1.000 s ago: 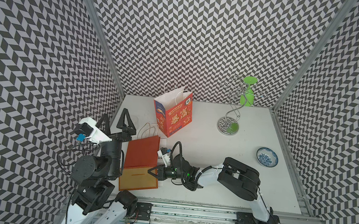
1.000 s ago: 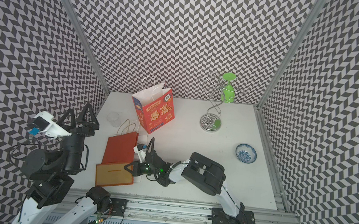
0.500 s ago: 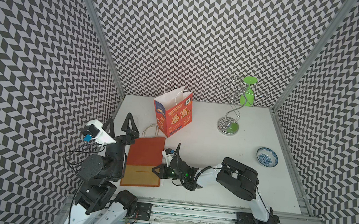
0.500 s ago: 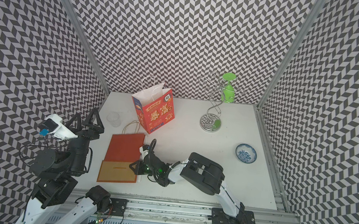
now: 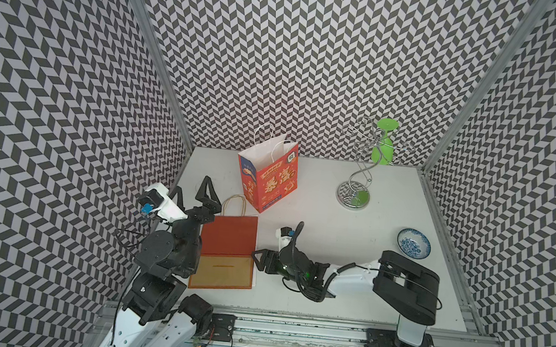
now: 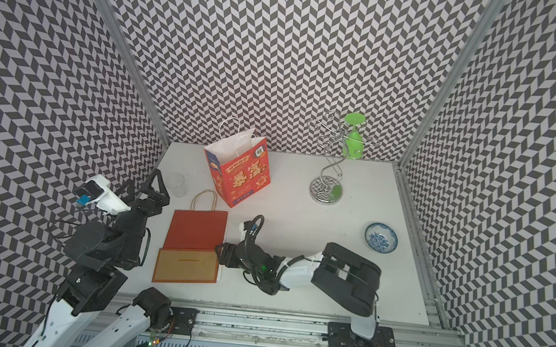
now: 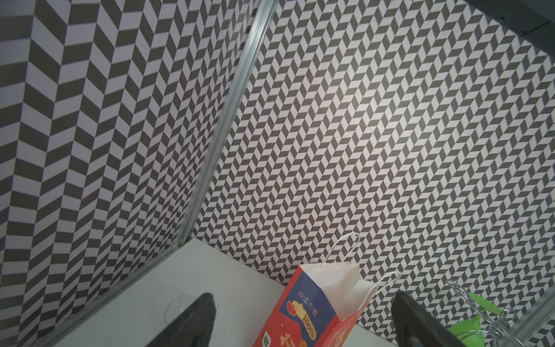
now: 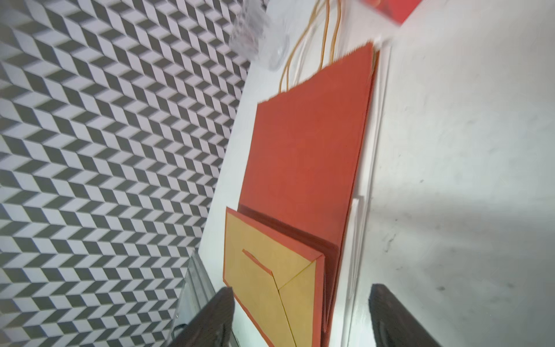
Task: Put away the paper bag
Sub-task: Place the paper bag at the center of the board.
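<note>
Looking down in both top views, finds the orange paper bag point(image 5: 229, 235) flat on the table point(image 5: 316, 226) just in front of the upright printed bag point(image 5: 269, 180), handles pointing toward it, yellow bottom flap point(image 5: 223, 273) folded up at the near end; places the right gripper point(image 5: 255, 264) low over the table, in front of the printed bag, right beside the flat bag's edge near that flap; shows its fingers point(image 8: 207, 324) spread apart, released, clamping nothing, with the flap's corner between them in the right wrist view; puts the left gripper point(image 5: 192, 185) up off the table to the left of the printed bag, spread wide and empty; notes, in a top view, a clear cup point(image 6: 176, 185) left of the printed bag, a wire stand point(image 5: 355, 185) with a green glass point(image 5: 383, 149) hung on it to the right, and a blue patterned dish point(image 5: 414, 242) right of it and nearer.
</note>
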Motion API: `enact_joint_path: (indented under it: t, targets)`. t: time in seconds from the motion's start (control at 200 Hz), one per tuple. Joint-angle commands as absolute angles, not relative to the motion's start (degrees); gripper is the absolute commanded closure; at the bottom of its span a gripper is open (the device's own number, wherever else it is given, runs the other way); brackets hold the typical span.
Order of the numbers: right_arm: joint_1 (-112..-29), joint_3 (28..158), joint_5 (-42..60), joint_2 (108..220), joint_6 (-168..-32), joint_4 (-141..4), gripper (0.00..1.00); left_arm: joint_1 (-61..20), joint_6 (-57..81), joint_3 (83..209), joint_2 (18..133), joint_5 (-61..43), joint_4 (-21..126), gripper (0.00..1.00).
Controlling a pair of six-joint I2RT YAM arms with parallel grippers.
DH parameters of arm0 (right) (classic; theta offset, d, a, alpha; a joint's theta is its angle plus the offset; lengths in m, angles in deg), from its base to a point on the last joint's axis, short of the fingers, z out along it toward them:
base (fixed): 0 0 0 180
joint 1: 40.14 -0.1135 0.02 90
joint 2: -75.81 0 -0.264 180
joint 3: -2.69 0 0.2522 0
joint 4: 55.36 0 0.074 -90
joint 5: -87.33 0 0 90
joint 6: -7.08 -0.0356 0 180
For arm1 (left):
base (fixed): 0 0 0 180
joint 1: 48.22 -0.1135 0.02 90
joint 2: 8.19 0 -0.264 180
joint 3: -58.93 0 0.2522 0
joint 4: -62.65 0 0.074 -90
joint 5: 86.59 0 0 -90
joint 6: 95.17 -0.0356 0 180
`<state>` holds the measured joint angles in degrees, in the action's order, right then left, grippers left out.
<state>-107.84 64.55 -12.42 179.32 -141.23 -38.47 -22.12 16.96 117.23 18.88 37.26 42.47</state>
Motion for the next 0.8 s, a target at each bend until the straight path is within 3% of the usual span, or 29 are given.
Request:
enact_joint_path:
  t: [0.0, 0.065, 0.17, 0.23, 0.436, 0.791]
  targets:
    - [-107.84, 61.71, -22.35, 172.18, -138.53, -40.25, 0.27, -22.5, 19.08, 115.67, 21.58, 35.4, 41.11, 0.05]
    - [-107.11, 58.95, -24.81, 167.13, -132.39, -39.33, 0.28, -23.46, 17.78, 115.44, 23.94, 29.1, 42.99, 0.05]
    - [-103.9, 54.38, -23.07, 159.31, -119.64, -37.55, 0.29, -29.01, 10.78, 119.95, 32.78, 2.51, 42.17, 0.05]
    - [-100.88, 53.35, -20.69, 155.1, -114.7, -40.77, 0.3, -32.21, 9.21, 123.89, 38.5, -6.01, 38.96, 0.06]
    - [-93.45, 51.01, -15.84, 142.73, -103.85, -50.61, 0.3, -37.18, 4.02, 129.06, 46.08, -8.54, 38.77, 0.09]
    - [-91.82, 48.65, -15.82, 131.63, -100.61, -56.8, 0.32, -42.77, -12.51, 152.52, 67.14, -16.93, 31.56, 0.09]
